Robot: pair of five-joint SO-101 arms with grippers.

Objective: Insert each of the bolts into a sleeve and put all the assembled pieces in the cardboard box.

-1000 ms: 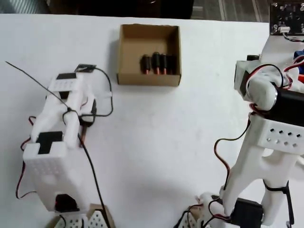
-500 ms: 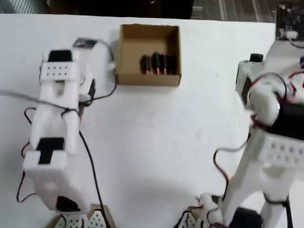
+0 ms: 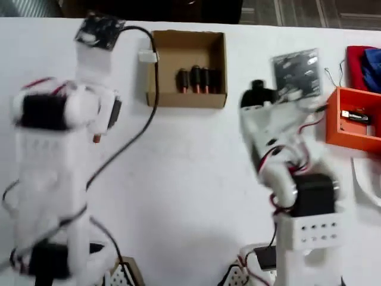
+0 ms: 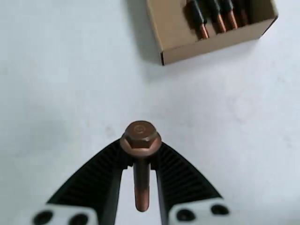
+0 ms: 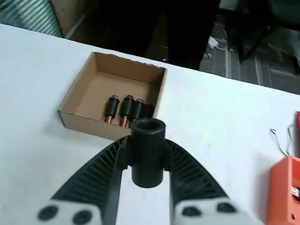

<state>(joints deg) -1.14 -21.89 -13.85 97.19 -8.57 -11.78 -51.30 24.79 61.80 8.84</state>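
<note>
Your high view looks down over the whole tabletop [image 3: 190,179] from above. The left wrist view faces steeply down, close to the surface. The right wrist view looks forward across it at a shallower angle. All three share the cardboard box [image 3: 186,99].

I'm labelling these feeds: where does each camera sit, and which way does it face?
High view: fixed overhead, looking down at table, cardboard box, left arm, right arm.
Left wrist view: on that wrist, looking past left gripper clamping bolt.
Right wrist view: likewise, past right gripper clamping sleeve.
All share the cardboard box.
</note>
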